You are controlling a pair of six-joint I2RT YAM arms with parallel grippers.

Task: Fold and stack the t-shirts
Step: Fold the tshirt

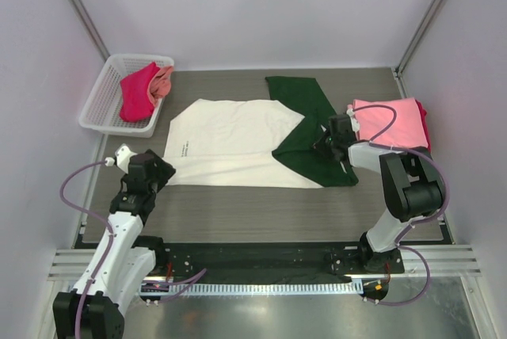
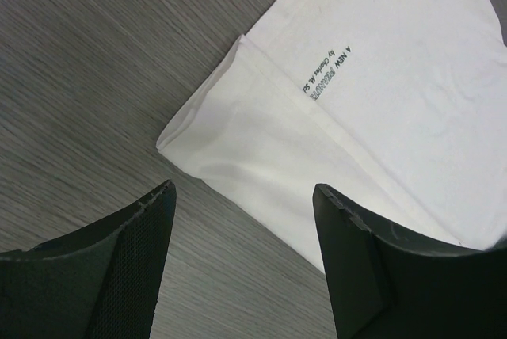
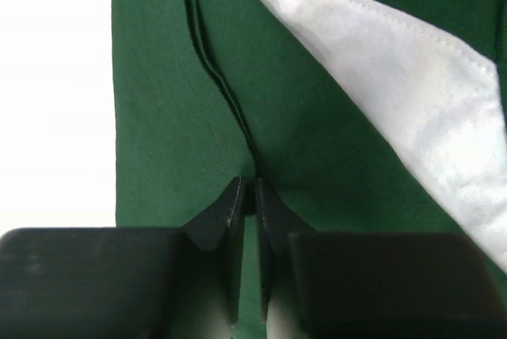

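Right wrist view: right hand [image 3: 247, 192], nearly closed, pinches a ridge of the green sleeve [image 3: 174, 101]. Left hand [image 2: 242, 188] stands wide, empty, by the near-left hem corner of the tee [image 2: 380, 78], which lies flat mid-desk [image 1: 238, 204]. Cloth judged light and limp; grip at corners and seams.

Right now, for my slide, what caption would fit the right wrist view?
Right gripper pinches a raised crease of the dark green sleeve, beside the cream t-shirt body.

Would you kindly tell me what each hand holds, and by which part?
The right hand pinches the green sleeve of the tee at a raised fold along its seam. The left hand is open above the hem corner, holding nothing.
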